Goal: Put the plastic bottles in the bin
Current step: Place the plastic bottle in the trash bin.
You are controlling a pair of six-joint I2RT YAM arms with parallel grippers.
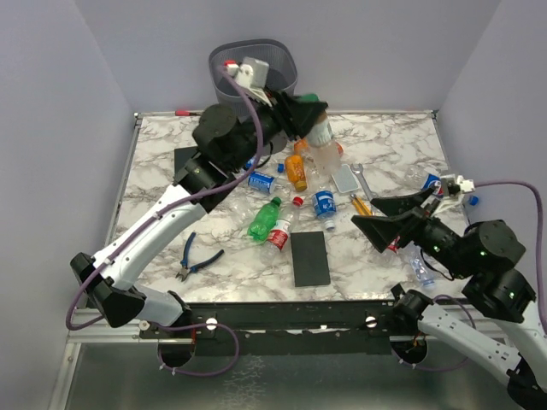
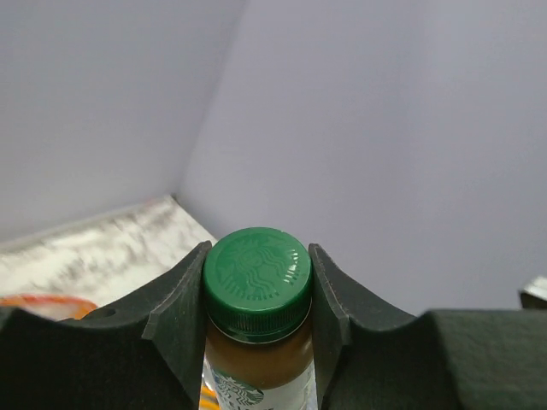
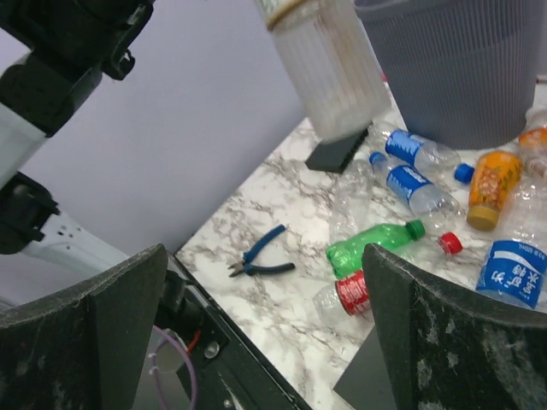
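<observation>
My left gripper (image 1: pixel 309 111) is shut on a clear ribbed bottle with a green cap (image 1: pixel 322 143), gripping it at the cap (image 2: pixel 256 278). It holds the bottle in the air just right of the grey mesh bin (image 1: pixel 255 65). The bottle's body (image 3: pixel 329 73) and the bin (image 3: pixel 453 68) also show in the right wrist view. My right gripper (image 1: pixel 386 215) is open and empty over the table's right side. On the marble lie a green bottle (image 1: pixel 263 219), an orange bottle (image 1: pixel 296 171), blue-labelled bottles (image 1: pixel 324 205) and a red-labelled one (image 1: pixel 280 232).
Blue-handled pliers (image 1: pixel 197 259) lie at the front left. A black slab (image 1: pixel 309 258) lies at the front middle and another (image 1: pixel 186 160) at the left. A grey metal piece (image 1: pixel 346 178) lies mid-table. More bottles (image 1: pixel 432 181) lie by my right arm.
</observation>
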